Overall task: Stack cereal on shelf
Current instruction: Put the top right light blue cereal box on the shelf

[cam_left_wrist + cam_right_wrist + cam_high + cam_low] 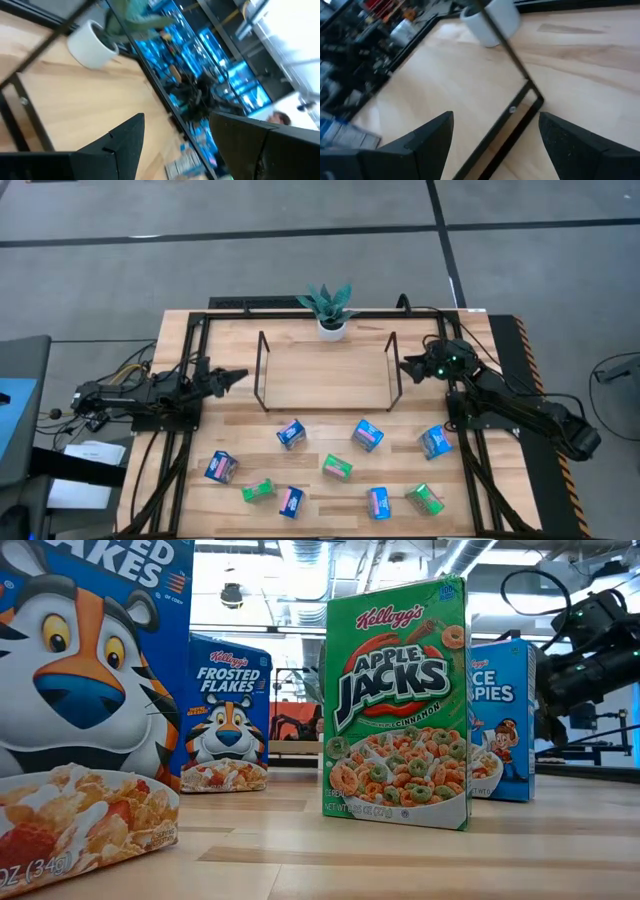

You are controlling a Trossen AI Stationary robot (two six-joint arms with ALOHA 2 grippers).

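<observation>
The shelf (325, 375), a light-wood board in a black wire frame, stands at the table's far middle. Several small cereal boxes, blue (290, 433) and green (337, 468), are scattered over the near half. In the low view a green box (397, 705) and blue boxes (228, 715) stand upright on their bottom ends. My left gripper (235, 377) hovers open just left of the shelf, pointing at it. My right gripper (408, 365) hovers open at the shelf's right end. Neither has anything between its fingers (125, 145), (430, 140).
A small potted plant in a white pot (331, 328) stands behind the shelf at the far edge. Black rails (185, 370) run along the table's left and right sides beside the arm bases. Bare wood lies between the shelf and the boxes.
</observation>
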